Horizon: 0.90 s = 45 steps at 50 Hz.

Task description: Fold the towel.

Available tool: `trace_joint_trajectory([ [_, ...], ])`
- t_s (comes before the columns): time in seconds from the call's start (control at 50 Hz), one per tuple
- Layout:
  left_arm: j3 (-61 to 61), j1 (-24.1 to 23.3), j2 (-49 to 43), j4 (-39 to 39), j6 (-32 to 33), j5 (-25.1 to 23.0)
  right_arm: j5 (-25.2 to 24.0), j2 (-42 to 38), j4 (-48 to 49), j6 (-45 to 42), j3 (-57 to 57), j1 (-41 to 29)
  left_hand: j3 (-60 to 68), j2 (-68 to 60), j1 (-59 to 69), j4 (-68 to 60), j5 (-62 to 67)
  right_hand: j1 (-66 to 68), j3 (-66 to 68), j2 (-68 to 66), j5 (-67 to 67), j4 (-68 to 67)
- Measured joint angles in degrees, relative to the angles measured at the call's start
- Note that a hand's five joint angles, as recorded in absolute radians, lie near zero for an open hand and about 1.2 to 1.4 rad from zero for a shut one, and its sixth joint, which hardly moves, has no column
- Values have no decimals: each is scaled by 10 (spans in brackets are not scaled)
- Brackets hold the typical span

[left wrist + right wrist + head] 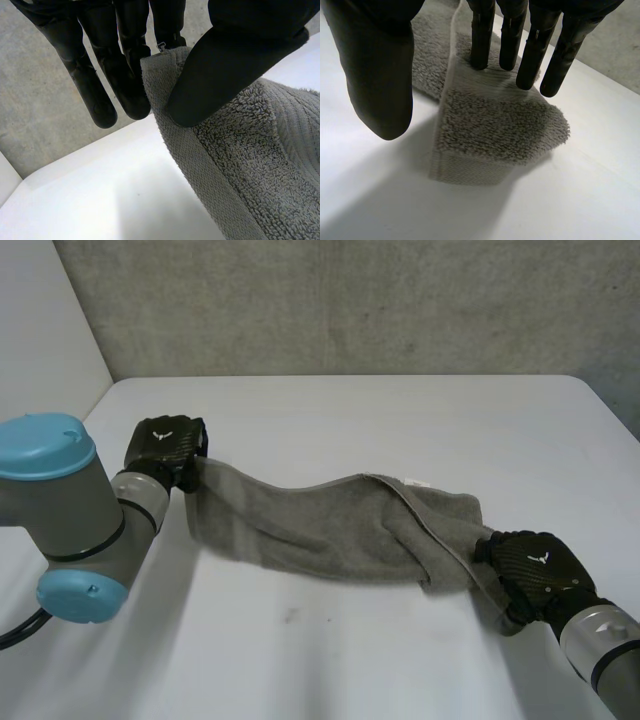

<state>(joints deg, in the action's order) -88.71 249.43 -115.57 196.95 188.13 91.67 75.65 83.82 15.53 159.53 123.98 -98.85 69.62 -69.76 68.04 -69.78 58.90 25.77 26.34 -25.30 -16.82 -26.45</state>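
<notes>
A grey towel, folded into a long band, lies across the white table between my two hands. My left hand holds its left end: in the left wrist view the thumb pinches the towel's corner against straight fingers, lifting it off the table. My right hand rests on the right end. In the right wrist view its straight fingers touch the top of the towel, while the thumb stands apart over bare table. The towel's end lies in a raised fold past the fingertips.
A grey concrete wall runs behind the table's far edge. White tabletop stretches in front of the towel and behind it. My left arm's grey joint with blue caps is at the near left.
</notes>
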Motion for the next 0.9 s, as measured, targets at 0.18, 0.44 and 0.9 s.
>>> trace_joint_trajectory([
  [0.18, -1, 0, -2, 0, 0, 0, 29, -59, 70, -4, -9, 0, 0, 0, 0, 0, 0, 17, 14, 0, -14, -12],
  [0.44, -1, 0, -5, 0, 1, 0, 55, -101, 103, -7, -40, -1, 0, 0, 0, 0, 0, 122, 112, -128, -108, -110],
  [0.9, -3, 0, -5, 0, 1, 0, 97, -98, 118, -3, -42, -2, 0, 0, 0, 0, 0, -117, -121, 105, 136, 118],
])
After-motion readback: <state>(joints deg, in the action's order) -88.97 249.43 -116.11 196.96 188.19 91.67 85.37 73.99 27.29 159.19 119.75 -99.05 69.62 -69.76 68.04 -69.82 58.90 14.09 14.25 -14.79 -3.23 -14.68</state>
